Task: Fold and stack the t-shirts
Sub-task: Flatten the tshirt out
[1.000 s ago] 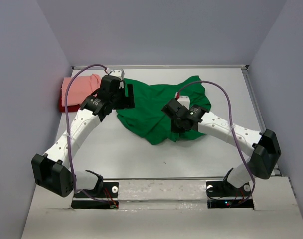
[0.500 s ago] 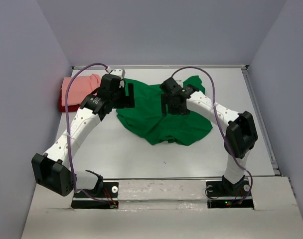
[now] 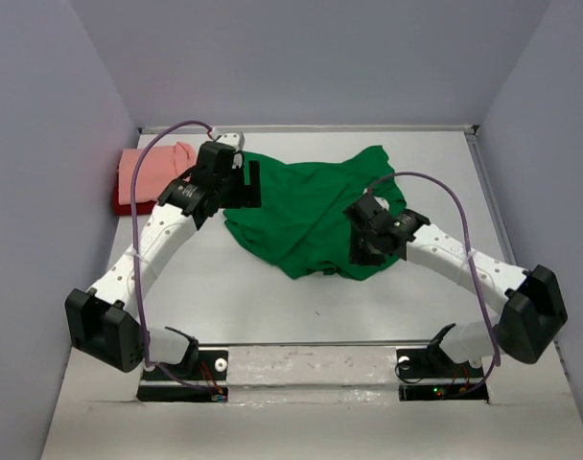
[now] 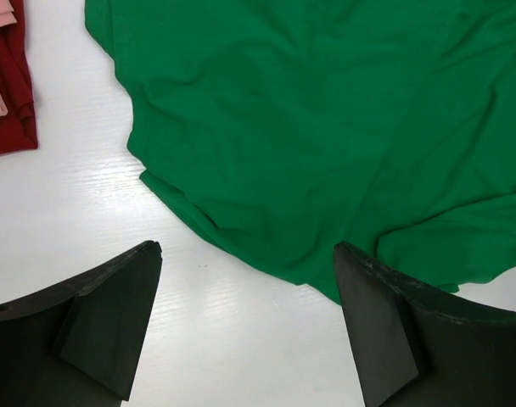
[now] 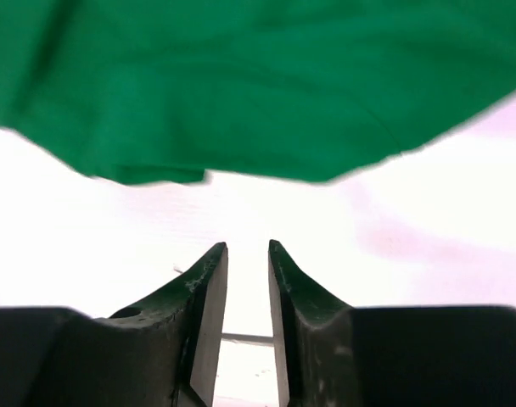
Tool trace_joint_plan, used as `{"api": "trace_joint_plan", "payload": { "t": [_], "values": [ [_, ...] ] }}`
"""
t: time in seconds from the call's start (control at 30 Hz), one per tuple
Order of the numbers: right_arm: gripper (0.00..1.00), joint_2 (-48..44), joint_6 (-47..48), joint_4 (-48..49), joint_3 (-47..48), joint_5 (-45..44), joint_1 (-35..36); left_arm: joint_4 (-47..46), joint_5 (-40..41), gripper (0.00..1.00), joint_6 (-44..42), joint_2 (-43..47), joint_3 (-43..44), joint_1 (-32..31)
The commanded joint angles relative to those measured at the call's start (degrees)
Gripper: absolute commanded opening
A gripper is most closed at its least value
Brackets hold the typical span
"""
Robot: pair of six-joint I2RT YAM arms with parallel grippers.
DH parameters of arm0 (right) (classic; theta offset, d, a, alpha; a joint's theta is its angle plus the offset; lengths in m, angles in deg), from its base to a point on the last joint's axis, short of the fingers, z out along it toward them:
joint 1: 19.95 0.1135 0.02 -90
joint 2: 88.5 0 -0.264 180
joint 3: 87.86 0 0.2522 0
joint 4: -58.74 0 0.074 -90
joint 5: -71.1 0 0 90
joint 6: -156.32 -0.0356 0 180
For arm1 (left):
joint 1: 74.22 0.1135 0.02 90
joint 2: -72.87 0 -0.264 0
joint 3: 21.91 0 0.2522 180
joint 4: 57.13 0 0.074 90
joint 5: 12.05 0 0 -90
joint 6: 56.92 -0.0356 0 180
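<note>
1. Since half a second ago my right arm has pulled back from the far middle of the green t-shirt to its near right edge. My left arm has kept its place at the shirt's far left side, and the cloth lies about as it did then.
2. The green t-shirt lies crumpled and unfolded in the middle of the counter, with wrinkles and a turned-over part along the near hem.
3. The salmon pink t-shirt lies folded on the dark red t-shirt at the far left of the counter, just beside the green one but not touching it.
4. My right fingers have only a narrow gap between them and nothing in it. They are over bare counter, and the green hem is just beyond their tips.
5. My left fingers are spread wide and hold nothing. They hover over the left hem of the green shirt.
6. I judge the green shirt must first be flattened, so folding has not yet begun for it.
7. What could go wrong:
   - If my right fingers go down here, they close on nothing or scrape the counter, because the hem is ahead of them.
   - Where the hem is doubled, a pinch may take two layers, and then the shirt will not open flat.
   - A pull to the left may push the cloth into the stack and disturb it.
</note>
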Motion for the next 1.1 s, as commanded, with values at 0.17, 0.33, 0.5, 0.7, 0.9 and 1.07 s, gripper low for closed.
{"api": "trace_joint_plan", "payload": {
  "t": [0.17, 0.33, 0.5, 0.7, 0.9, 1.07],
  "values": [
    [0.43, -2.2, -5.3, 7.1, -11.8, 7.6, 0.3, 0.0, -0.2, 0.92, -1.5, 1.0, 3.2, -0.4],
    [0.51, 0.4, -3.9, 8.1, -10.0, 8.6, 0.9, -0.2, -0.8, 0.92, -0.6, 1.1, 3.1, -0.5],
    [0.57, 6.4, -2.0, 10.2, -8.5, 10.1, 0.9, 0.5, -0.3, 0.92, -0.8, 1.6, 3.8, -0.6],
    [0.57, 11.9, -0.3, 12.1, -5.4, 10.0, 0.9, 1.7, 0.4, 0.93, -1.1, 2.1, 5.4, -0.5],
    [0.57, 14.8, 0.8, 11.9, -2.1, 8.1, 0.9, 2.0, 0.6, 0.93, -1.6, 2.5, 5.7, -0.5],
    [0.57, 17.6, 1.0, 10.6, 0.5, 6.7, 0.9, 2.0, 0.6, 0.93, -1.7, 2.8, 4.8, -0.5]
  ]
}}
